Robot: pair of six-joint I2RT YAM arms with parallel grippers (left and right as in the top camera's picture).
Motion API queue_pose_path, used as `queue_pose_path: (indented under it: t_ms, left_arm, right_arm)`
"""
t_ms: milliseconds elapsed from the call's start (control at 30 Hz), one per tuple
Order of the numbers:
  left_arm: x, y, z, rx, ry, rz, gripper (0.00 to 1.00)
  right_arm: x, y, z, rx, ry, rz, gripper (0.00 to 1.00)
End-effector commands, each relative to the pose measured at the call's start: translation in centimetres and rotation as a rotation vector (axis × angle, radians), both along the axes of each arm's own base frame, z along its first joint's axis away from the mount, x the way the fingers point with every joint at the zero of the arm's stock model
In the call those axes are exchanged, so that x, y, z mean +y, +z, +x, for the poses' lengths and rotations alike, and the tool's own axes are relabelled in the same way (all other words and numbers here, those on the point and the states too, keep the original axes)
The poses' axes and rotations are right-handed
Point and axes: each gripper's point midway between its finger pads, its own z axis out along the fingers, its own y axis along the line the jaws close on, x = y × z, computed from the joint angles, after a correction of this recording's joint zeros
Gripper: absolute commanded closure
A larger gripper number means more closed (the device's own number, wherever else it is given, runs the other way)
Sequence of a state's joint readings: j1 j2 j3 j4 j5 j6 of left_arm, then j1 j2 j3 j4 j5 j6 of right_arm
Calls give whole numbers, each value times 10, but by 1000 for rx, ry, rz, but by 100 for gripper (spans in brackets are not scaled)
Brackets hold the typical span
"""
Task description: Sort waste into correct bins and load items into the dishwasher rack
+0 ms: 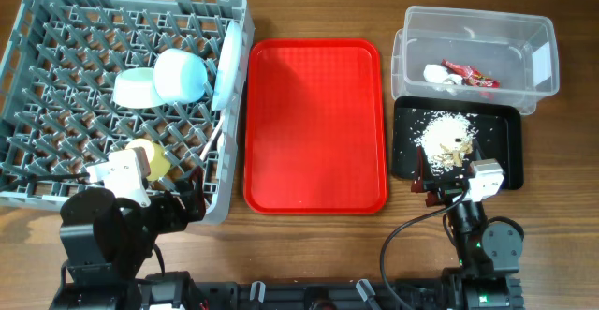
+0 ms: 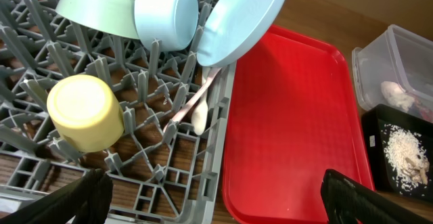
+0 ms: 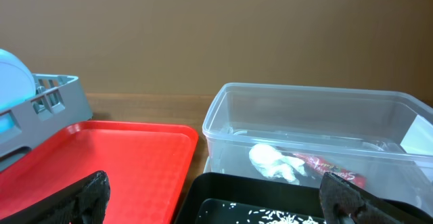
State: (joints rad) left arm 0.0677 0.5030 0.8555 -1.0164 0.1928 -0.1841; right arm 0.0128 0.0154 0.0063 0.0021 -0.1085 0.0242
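In the rack (image 1: 94, 29) on the left, the dishes look loaded. The plate (image 1: 227, 66) stands on edge against the right wall, and the bowl (image 1: 182, 74) sits tipped beside it. A pale green bowl (image 1: 136, 87) is just left of that one. The yellow cup (image 1: 150, 157) is upside down on the pegs nearer the robot. White cutlery (image 2: 198, 109) lies slanted among the pegs by the rack's right wall. I cannot make out whether both fork and spoon are there, or only one.

In the middle, the red tray (image 1: 314, 123) holds nothing.

On the right, the waste looks sorted. The clear tub (image 1: 477, 15) at the far side holds the red wrapper (image 1: 473, 74) with the white tissue (image 1: 438, 74) touching it on the left. The black tray (image 1: 510, 160), just near of the tub, carries the pale scraps (image 1: 447, 137) in a loose heap, with crumbs scattered around it.

The left gripper (image 2: 216, 183) hangs over the near right corner of the rack. Its fingers are spread wide with nothing between them. The right gripper (image 3: 213, 183) is low over the near edge of the black tray, facing the tub, likewise spread and empty.

I judge the task to be at or very near its end. No dish or waste shows loose on the table, and both arms sit close to their bases. The one thing left to confirm is that both fork and spoon are in the rack.
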Motion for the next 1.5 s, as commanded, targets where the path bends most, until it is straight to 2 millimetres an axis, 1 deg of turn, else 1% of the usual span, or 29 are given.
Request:
queue_pose_path:
  t_ms: [0,667,767,867,933,1000,1133,1200,1333,1467]
  left_arm:
    - [-2,-1,-1,-4,-23,6,0]
    - [-2,-1,-1,-5,-23,6,0]
    - [-3,1,-4,-21,-23,8,0]
    - [0,6,-3,-73,-10,21,0]
    - [2,2,-1,-109,-3,28,0]
    - [2,-7,0,-134,-3,30,0]
    - [-1,-33,4,-213,-15,29,0]
    - [-3,-42,9,-263,-26,28,0]
    - [-8,-50,23,-403,-59,21,0]
    - [-12,-51,36,-522,-84,22,0]
  right_arm:
    - [5,3,-1,-17,26,-9,0]
    - [5,3,-1,-17,26,-9,0]
    - [5,3,-1,-17,26,-9,0]
    - [5,3,-1,-17,26,-9,0]
    - [5,3,-1,-17,26,-9,0]
    - [5,3,-1,-17,26,-8,0]
    - [5,3,-1,-17,26,-8,0]
    - [5,3,-1,-17,26,-9,0]
    - [5,3,-1,-17,26,-9,0]
    - [5,3,-1,-17,26,-8,0]
